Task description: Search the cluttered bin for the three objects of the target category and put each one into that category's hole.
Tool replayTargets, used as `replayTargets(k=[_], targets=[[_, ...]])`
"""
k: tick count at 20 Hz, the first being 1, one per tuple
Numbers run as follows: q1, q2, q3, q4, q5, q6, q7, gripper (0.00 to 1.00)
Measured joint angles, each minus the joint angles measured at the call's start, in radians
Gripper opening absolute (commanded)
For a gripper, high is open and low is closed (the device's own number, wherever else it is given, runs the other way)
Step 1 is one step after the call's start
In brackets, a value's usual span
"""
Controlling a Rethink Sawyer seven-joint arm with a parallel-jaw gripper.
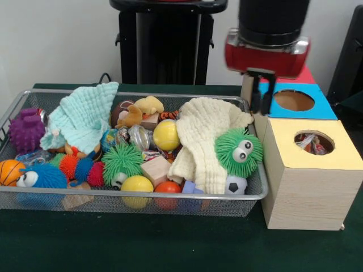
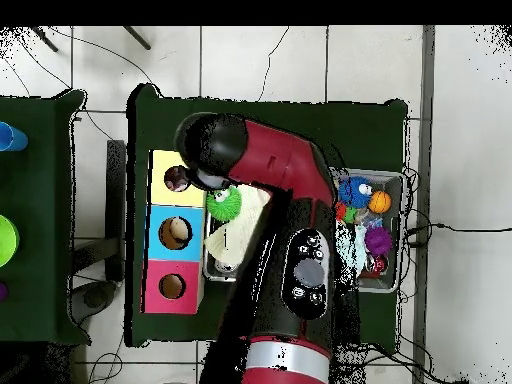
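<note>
The silver wire-mesh bin [image 1: 256,195] is full of toys and cloths. It also shows in the overhead view [image 2: 393,284], mostly under the arm. The yellow-topped box [image 1: 306,187] stands right of the bin. In its round hole [image 1: 313,141] lies one bundle of white fabric with coloured patches [image 1: 309,141]. I see no other such bundle in the bin; the clutter may hide them. My gripper [image 1: 261,99] hangs over the gap between the bin's near right corner and the yellow-topped box. It carries nothing that I can see. In the overhead view the arm hides it.
The blue-topped box [image 1: 300,105] and the red-topped box [image 1: 305,76] stand behind the yellow one. In the bin lie a mint cloth [image 1: 85,116], a cream cloth [image 1: 207,139], a green spiky ball with eyes [image 1: 239,152], a purple spiky ball [image 1: 25,130] and several balls and blocks.
</note>
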Motion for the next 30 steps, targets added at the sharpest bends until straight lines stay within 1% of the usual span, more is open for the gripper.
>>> replayTargets(k=[6, 7, 13, 14, 22, 23, 26, 27, 30], targets=[[-0.084, 0.016, 0.000, -0.006, -0.114, 0.000, 0.000, 0.00], [-0.107, 0.025, 0.000, -0.010, -0.146, 0.000, 0.000, 0.00], [-0.163, 0.063, 0.004, -0.016, -0.224, 0.000, 0.000, 0.00], [-0.180, 0.078, 0.012, -0.016, -0.245, 0.000, 0.000, 1.00], [-0.205, 0.105, 0.050, -0.015, -0.270, 0.000, 0.000, 1.00], [-0.210, 0.110, 0.071, -0.011, -0.270, 0.000, 0.000, 1.00], [-0.216, 0.114, 0.096, -0.005, -0.270, 0.000, 0.000, 1.00], [-0.222, 0.119, 0.121, 0.001, -0.270, -0.001, 0.000, 1.00], [-0.231, 0.125, 0.157, 0.009, -0.270, -0.004, 0.000, 1.00]])
